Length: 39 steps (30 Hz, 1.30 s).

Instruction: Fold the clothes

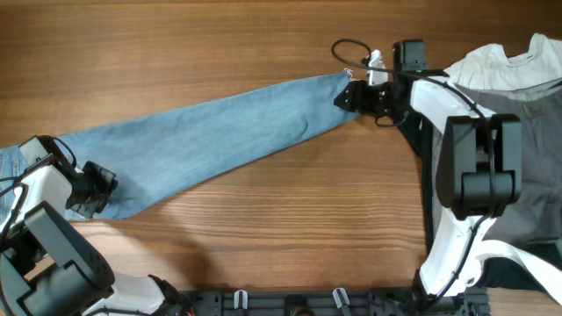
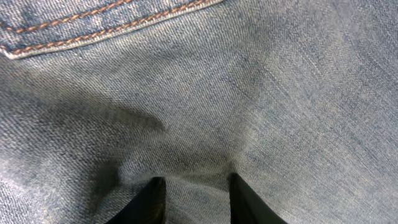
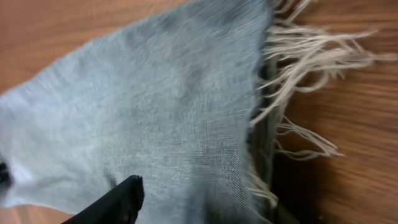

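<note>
Light-blue denim jeans [image 1: 219,132] lie stretched as one long strip from the lower left to the upper middle of the wooden table. My left gripper [image 1: 92,189] sits at the waist end; in its wrist view the two black fingers [image 2: 196,199] stand apart over the denim below an orange-stitched seam [image 2: 112,18]. My right gripper [image 1: 347,95] is at the far leg end; its fingers [image 3: 199,208] are closing on the denim [image 3: 161,118] beside the frayed hem [image 3: 298,68].
A pile of other clothes lies at the right edge under the right arm: a white top [image 1: 505,61], grey trousers [image 1: 540,123] and a black garment [image 1: 518,263]. A black cable loop [image 1: 344,48] lies behind the right gripper.
</note>
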Motion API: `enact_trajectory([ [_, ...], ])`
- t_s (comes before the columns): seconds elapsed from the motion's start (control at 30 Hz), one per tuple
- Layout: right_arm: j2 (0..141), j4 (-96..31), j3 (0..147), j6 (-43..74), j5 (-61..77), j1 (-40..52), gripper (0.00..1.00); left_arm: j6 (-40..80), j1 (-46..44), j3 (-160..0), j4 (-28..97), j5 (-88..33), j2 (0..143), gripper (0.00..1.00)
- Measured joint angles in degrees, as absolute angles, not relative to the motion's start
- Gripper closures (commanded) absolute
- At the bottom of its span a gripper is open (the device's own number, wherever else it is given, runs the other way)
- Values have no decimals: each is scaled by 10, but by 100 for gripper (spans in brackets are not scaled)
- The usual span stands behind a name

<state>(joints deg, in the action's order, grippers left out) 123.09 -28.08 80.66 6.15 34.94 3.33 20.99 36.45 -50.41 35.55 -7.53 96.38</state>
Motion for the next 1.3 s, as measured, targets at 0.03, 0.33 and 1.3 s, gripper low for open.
enact_trajectory([
  [0.03, 1229, -279, 803, 59, 344, 39, 48, 209, 364, -504, 356, -79, 963, 67],
  [0.33, 1228, -257, 781, 66, 330, 48, 96, 197, 364, -504, 383, -99, 913, 67],
  [1.3, 953, -283, 861, 122, 301, -207, 96, 181, 364, -530, 448, -116, 759, 63],
])
